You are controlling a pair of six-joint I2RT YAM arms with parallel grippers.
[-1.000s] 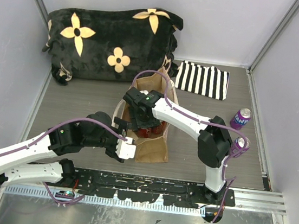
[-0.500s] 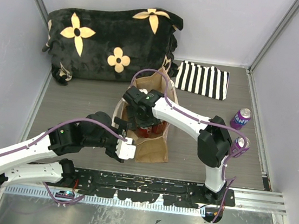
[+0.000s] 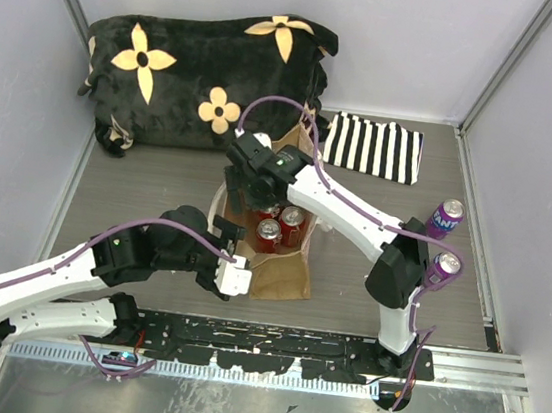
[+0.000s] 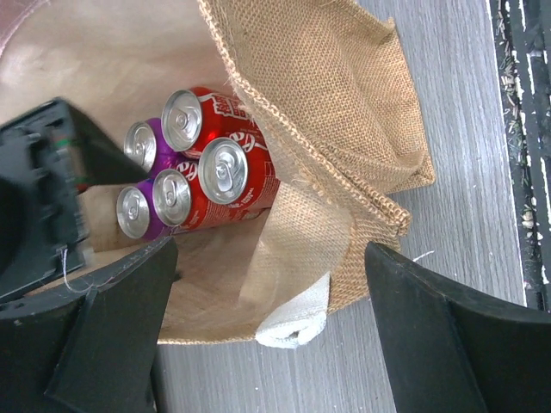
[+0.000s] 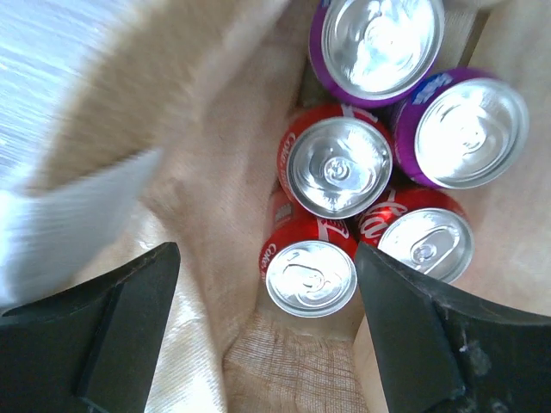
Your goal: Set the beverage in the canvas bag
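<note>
The canvas bag (image 3: 283, 273) stood near the middle of the bench (image 3: 138, 180), closer to the near edge, its mouth open upward. Inside it, three red cola cans (image 5: 337, 165) and two purple cans (image 5: 461, 129) stood upright, packed together and touching. The right gripper (image 5: 267, 249) hung over the bag's mouth, fingers spread wide and grasping nothing. The left gripper (image 4: 271, 249) sat at the bag's near-left corner, its fingers parted on either side of the slumped rim and a cream handle (image 4: 293, 325), not closed on either.

Two more purple cans (image 3: 445, 217) stood by the right edge, one partly behind the right arm's elbow. A black flowered blanket (image 3: 207, 72) filled the far-left corner, and a black-and-white striped cloth (image 3: 374, 148) lay along the far edge, just behind the bag.

The bag was coarse, open-weave jute with fraying edges; the blanket looked plush; the bench was grey and wood-grained.
</note>
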